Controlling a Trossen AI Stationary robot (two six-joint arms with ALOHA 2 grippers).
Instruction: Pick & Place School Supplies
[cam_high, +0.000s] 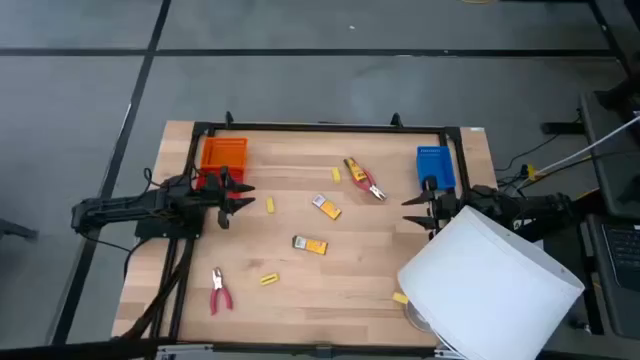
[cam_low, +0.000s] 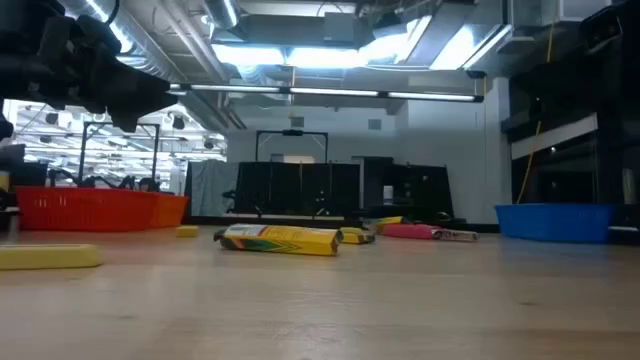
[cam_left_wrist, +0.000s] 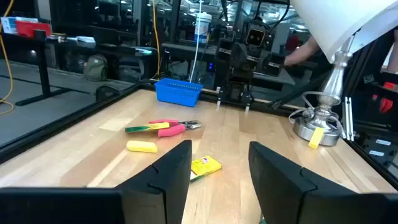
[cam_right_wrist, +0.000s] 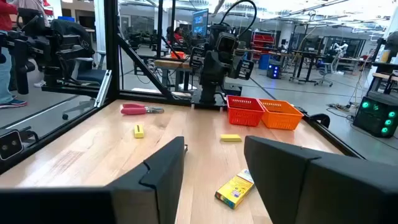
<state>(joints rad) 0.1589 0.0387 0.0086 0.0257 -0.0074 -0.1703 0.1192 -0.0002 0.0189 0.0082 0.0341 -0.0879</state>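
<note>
Along the near edge of the bench (cam_high: 300, 300), one pair of red-handled pliers (cam_high: 219, 290) lies toward the left corner, a yellow block (cam_high: 269, 279) beside it, and another block (cam_high: 400, 297) sits by the white cylinder (cam_high: 495, 285). Mid-bench lie two yellow packs (cam_high: 311, 244) (cam_high: 326, 207) and a block (cam_high: 270, 205). The left gripper (cam_high: 243, 196) hovers at the left edge beside the orange tray (cam_high: 223, 155), fingers parted and holding nothing. The right gripper (cam_high: 412, 211) hovers at the right edge, likewise part open and empty. Farther back rest a second pair of pliers (cam_high: 364, 179), a block (cam_high: 336, 175) and the blue tray (cam_high: 434, 165).
</note>
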